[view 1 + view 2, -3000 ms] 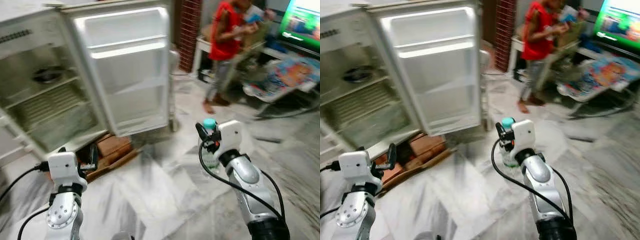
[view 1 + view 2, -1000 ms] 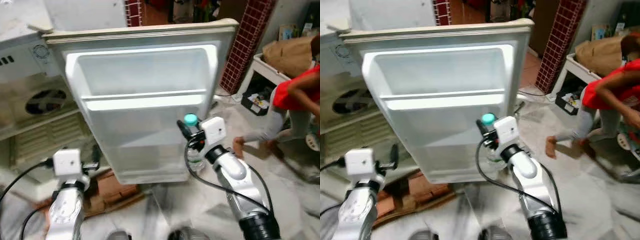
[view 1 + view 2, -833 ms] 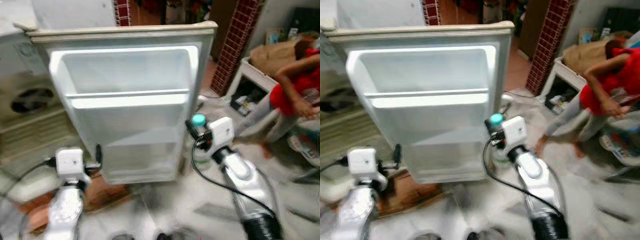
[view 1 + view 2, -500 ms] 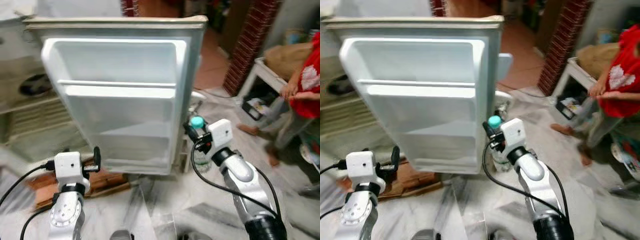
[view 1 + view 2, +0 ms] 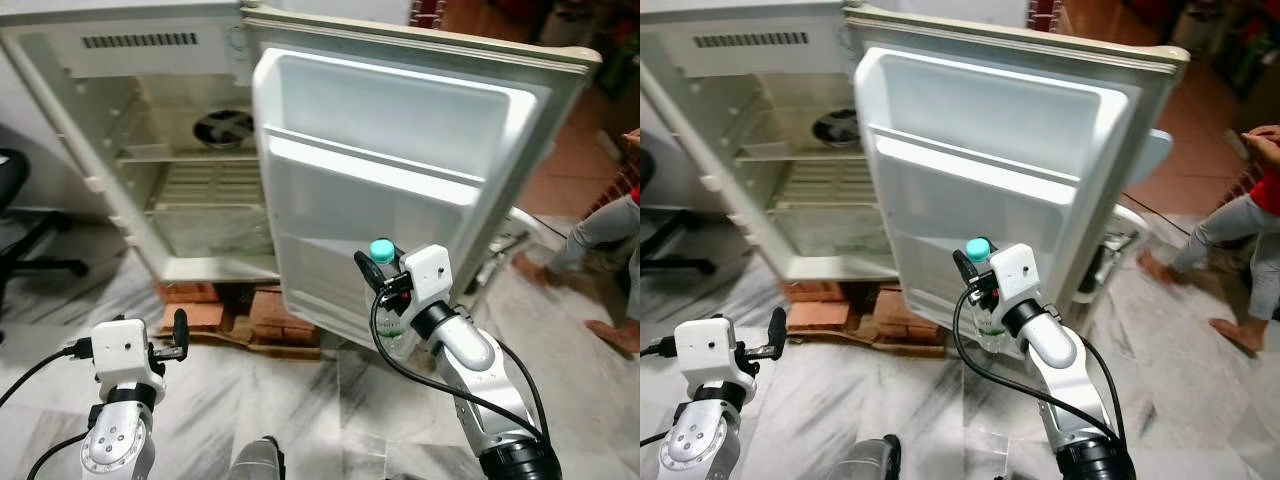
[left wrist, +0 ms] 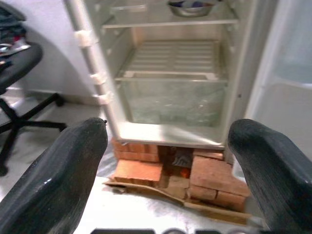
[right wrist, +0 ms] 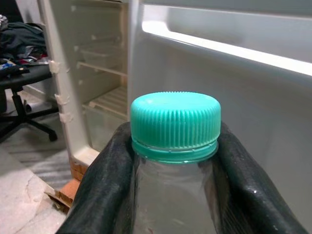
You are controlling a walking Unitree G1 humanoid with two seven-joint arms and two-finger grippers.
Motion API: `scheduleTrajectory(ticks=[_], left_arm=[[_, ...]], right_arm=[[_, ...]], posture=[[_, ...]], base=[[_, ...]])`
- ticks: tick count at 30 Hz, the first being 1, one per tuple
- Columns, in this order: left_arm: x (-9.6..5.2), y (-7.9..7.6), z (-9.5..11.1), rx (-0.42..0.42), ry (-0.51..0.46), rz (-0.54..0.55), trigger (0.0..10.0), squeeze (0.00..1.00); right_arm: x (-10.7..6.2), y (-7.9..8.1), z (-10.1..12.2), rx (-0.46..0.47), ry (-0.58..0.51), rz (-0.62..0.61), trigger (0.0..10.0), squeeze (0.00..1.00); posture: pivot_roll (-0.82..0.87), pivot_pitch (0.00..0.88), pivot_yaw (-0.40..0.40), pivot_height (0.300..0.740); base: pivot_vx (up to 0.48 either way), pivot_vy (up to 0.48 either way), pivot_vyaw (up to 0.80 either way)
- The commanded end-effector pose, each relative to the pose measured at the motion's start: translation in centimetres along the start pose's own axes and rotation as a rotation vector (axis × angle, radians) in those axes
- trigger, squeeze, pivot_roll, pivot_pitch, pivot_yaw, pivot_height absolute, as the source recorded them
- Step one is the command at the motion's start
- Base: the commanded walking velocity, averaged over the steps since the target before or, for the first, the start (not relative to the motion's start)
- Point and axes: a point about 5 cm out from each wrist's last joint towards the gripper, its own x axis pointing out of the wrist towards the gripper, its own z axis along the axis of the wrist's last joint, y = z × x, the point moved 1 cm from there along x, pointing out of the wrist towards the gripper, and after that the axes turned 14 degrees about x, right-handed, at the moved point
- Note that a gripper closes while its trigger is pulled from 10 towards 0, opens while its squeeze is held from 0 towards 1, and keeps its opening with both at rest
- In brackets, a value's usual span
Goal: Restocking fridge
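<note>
Bricks (image 6: 209,176) under cabinet, office chair (image 5: 25,225) at left, person's legs (image 5: 600,260) at right

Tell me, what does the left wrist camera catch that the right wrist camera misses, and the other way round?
Left wrist view alone: the open left gripper, a metal bowl on the top shelf. Right wrist view alone: the right gripper clamped on a clear bottle with a teal cap. Both: the open fridge, its shelves, the bricks under it, the black office chair.
</note>
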Motion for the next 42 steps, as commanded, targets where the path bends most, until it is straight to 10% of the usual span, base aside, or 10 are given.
scheduleTrajectory(ticks=[1,42], left_arm=[[0.17,0.08,0.56,0.003,-0.027,-0.016,10.0,0.0],[0.59,-0.58,0.63,-0.005,-0.017,-0.056,10.0,0.0]], right_arm=[[0.04,-0.49,0.65,-0.018,-0.036,-0.033,10.0,0.0],[0.4,-0.43,0.83,0.022,-0.053,-0.029,10.0,0.0]], posture=[[0.02,0.068,0.02,0.74],[0.02,0.082,0.027,0.74]], base=[[0.0,0.0,0.0],[0.148,0.0,0.0]])
